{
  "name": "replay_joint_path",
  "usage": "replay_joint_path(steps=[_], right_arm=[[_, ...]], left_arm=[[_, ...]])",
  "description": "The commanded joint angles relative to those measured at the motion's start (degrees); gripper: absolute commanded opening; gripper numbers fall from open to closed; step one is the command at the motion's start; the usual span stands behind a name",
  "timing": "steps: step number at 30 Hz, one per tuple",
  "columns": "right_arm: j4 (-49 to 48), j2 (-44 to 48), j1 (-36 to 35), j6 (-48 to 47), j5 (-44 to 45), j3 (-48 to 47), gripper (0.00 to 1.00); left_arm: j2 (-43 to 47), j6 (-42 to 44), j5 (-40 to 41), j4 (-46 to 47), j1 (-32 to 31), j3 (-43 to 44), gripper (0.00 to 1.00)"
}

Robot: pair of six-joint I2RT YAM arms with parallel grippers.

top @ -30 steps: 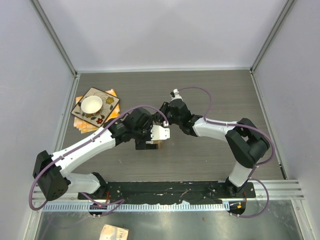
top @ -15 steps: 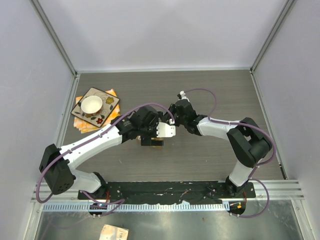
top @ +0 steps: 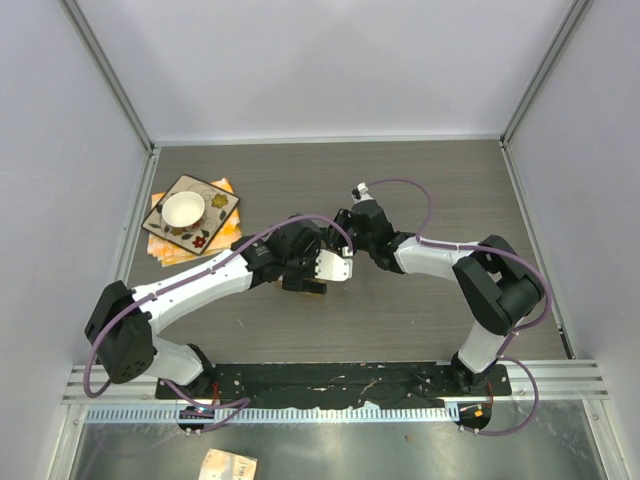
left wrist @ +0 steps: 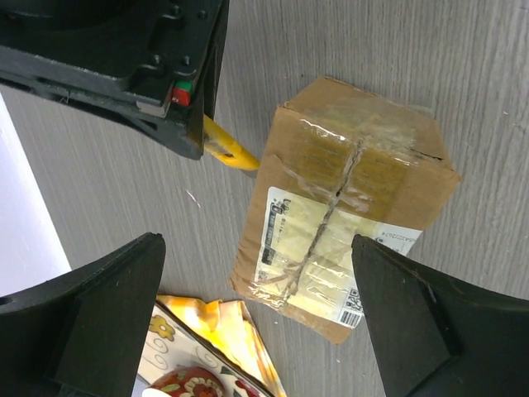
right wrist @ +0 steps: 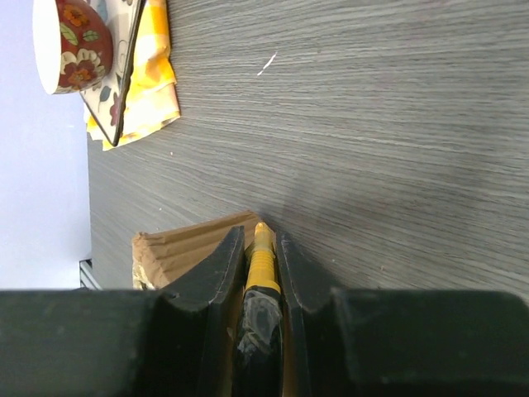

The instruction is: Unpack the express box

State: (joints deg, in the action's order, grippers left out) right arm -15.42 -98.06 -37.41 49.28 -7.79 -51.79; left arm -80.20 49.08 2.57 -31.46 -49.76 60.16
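Two arms meet over the middle of the desk (top: pixel 440 180) in the top view. My left end effector (top: pixel 322 270) hangs right above the express box (top: pixel 308 287), of which only a brown sliver shows beneath it. My right end effector (top: pixel 343 236) comes in from the far side, and off to the left the cup (top: pixel 184 209) sits on its card (top: pixel 216 206), well apart.

On to the left wrist: the fingers (left wrist: pixel 91 318) stand wide apart with nothing between them, straddling the box from above. The box lies flat on the desk. Its tape (left wrist: pixel 335 194) is slit along the centre seam, and the cut runs across the shipping label (left wrist: pixel 310 248). The yellow utility knife (left wrist: pixel 227 149) pokes in at the box's side edge.

Right wrist now: this end effector is clamped on the knife, whose tip is at a top corner of the box, touching or just short of it.

I judge that this is the cutting step, with the flaps still closed. Next, I reckon, the left fingers must drop and pinch the box steady. The blade needs to run shallow in any further cut, because a deep cut could hurt the contents.
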Motion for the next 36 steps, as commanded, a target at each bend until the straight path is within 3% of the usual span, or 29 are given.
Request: replay_joint_path(steps=[1,15,23,28,36], right_arm=[[-4.5,1.1,-0.1,0.2,-2.7,-0.3,0.01],[-9.2,-2.0,-1.2,2.4,-7.3,1.4,0.01],[-9.2,-3.4,-2.0,2.4,-8.5,0.9,0.01],[-9.1,-3.2,-2.1,2.4,-8.5,1.2,0.01],[-6.6,-0.6,-2.1,1.2,-7.1,0.8,0.01]], left_arm=[[-1.2,2.2,0.8,4.2,-0.2,-0.4,1.0],[-2.9,3.8,1.3,5.6,-0.7,-2.5,1.0],[-1.5,5.7,7.1,12.1,-2.9,-10.7,0.92],[-0.4,6.5,12.8,18.0,-3.3,-12.9,0.81],[1.5,5.2,16.0,17.8,-4.1,-11.8,0.57]])
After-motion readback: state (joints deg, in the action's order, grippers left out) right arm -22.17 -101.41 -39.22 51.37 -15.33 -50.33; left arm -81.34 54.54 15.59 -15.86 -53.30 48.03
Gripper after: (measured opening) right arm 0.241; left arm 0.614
